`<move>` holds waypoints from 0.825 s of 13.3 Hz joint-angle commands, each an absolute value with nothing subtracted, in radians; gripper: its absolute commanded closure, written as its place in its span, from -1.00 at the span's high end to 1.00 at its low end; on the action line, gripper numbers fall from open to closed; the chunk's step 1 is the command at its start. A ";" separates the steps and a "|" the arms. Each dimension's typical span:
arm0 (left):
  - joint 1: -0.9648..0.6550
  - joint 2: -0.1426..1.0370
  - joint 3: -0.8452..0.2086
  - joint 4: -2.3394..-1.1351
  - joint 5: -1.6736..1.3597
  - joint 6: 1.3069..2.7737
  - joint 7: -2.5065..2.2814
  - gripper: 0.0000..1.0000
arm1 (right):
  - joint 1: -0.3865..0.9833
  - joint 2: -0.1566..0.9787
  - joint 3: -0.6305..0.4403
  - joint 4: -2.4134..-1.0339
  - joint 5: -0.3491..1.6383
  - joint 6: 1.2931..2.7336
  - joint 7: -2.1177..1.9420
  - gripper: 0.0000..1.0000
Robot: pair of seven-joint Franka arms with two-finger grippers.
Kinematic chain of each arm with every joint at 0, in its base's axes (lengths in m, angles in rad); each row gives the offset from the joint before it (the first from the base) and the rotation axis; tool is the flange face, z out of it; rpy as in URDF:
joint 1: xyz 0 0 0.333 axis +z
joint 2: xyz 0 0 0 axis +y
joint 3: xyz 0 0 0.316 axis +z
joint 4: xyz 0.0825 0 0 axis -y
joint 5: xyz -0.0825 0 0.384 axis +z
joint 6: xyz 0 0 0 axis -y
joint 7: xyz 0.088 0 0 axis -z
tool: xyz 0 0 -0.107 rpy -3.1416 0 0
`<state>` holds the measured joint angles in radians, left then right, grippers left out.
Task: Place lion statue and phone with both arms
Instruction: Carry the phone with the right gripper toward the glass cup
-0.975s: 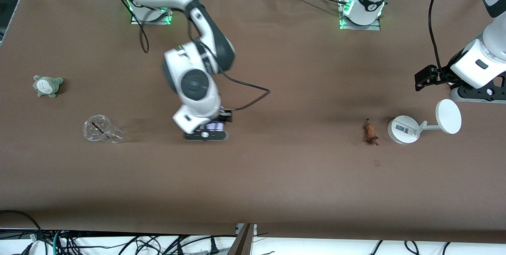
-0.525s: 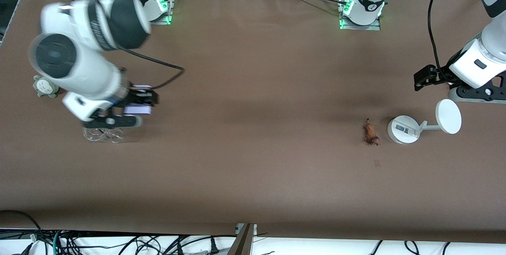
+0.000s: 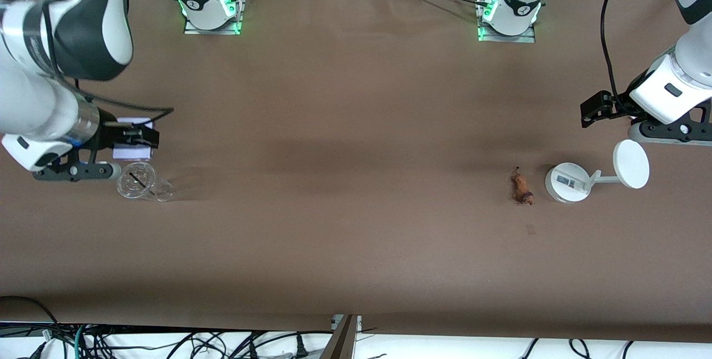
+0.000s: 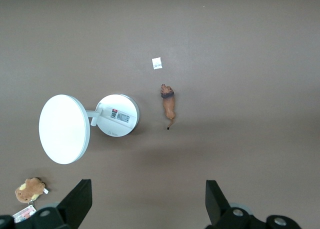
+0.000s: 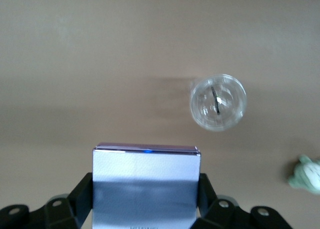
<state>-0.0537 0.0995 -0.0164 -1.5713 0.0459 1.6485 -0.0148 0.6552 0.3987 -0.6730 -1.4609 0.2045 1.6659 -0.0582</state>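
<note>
You have a long table (image 3: 356, 247) covered in brown paper, with both arm bases bolted along its farther edge and a tangle of cables hanging below the nearer edge.

Start at the right arm's end of the table. The right gripper (image 3: 133, 142) hangs in the air there, high above the bare paper beside a clear plastic cup (image 3: 139, 182), its fingers clamped on the phone (image 3: 132, 147). In the right wrist view you see the phone (image 5: 146, 186) as a flat pale lavender slab pinched between the two black fingers, with the cup (image 5: 218, 102) standing on the paper under the camera and a grey-green plush toy (image 5: 306, 173) at the rim of that picture. In the front view the arm covers that toy, so you cannot place it there.

The middle of the table carries nothing but the paper.

Toward the left arm's end, the lion statue (image 3: 522, 187) lies on the paper, about midway between the nearer and farther edges, untouched. Just beside it, closer to that end of the table, stands a white stand (image 3: 567, 182) with a round base and a disc on a short arm. A small scrap (image 3: 530, 229) lies nearer the front camera than the lion.

The left gripper (image 3: 594, 109) waits in the air at that end of the table, over the paper next to the stand, fingers spread wide and holding nothing. Its wrist view looks down on the lion (image 4: 168, 105), the stand (image 4: 116, 116) and a small brown plush toy with a tag (image 4: 30, 190).
</note>
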 commanded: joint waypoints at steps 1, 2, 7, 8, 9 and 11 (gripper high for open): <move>-0.055 0.109 -0.014 -1.543 0.026 1.626 -0.005 1.00 | 0.667 0.385 -0.673 -1.632 0.232 1.865 -0.080 -1.00; -0.055 0.110 -0.014 -1.543 0.026 1.626 -0.005 1.00 | 0.669 0.388 -0.667 -1.682 0.232 1.938 -0.080 -1.00; -0.057 0.109 -0.014 -1.545 0.026 1.626 -0.002 1.00 | 0.669 0.480 -0.608 -1.749 0.277 2.149 -0.080 -1.00; -0.057 0.109 -0.014 -1.545 0.026 1.625 0.000 1.00 | 0.669 0.501 -0.604 -1.749 0.279 2.179 -0.080 -1.00; -0.057 0.109 -0.014 -1.545 0.026 1.624 0.002 1.00 | 0.669 0.518 -0.603 -1.749 0.282 2.203 -0.081 -1.00; -0.057 0.109 -0.014 -1.545 0.026 1.624 0.002 1.00 | 0.661 0.554 -0.580 -1.749 0.322 2.247 -0.106 -1.00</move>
